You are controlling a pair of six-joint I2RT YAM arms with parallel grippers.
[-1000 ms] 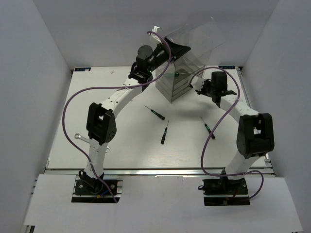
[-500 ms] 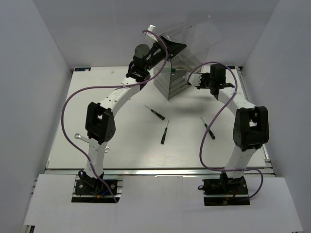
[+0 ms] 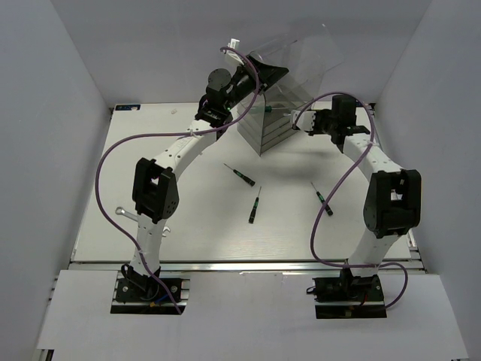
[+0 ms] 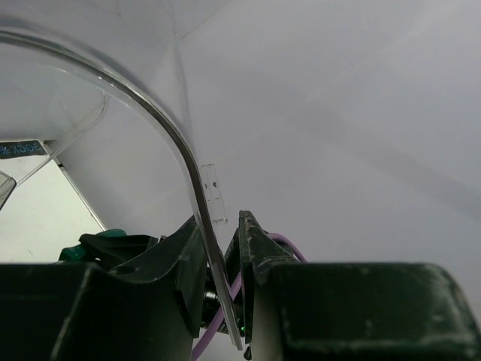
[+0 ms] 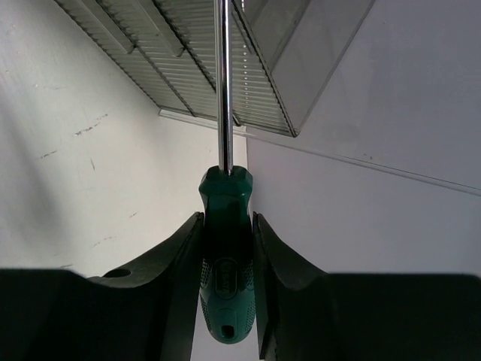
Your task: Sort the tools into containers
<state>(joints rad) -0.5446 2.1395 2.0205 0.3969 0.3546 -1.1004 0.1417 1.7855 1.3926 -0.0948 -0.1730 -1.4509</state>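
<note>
The right gripper [image 5: 225, 226] is clamped on a screwdriver [image 5: 225, 188] aimed at the drawer unit [image 3: 269, 129]; the left gripper [image 4: 223, 259] pinches its clear lid [image 4: 161, 124]. The shaft may snag a drawer edge, I think, or the lid slip.

A white table [image 3: 188, 226] stands inside a plain booth, closed in by a pale grey left wall [image 3: 52, 150], right wall [image 3: 443, 113] and back wall [image 3: 165, 53] (all matte and bare). A metal rail [image 3: 248, 265] runs along the table's near edge, with a white panel [image 3: 248, 316] in front of it and a small bluish label [image 3: 129, 107] at the far left corner. The light is soft and even, leaving only faint shadows on the tabletop.
</note>
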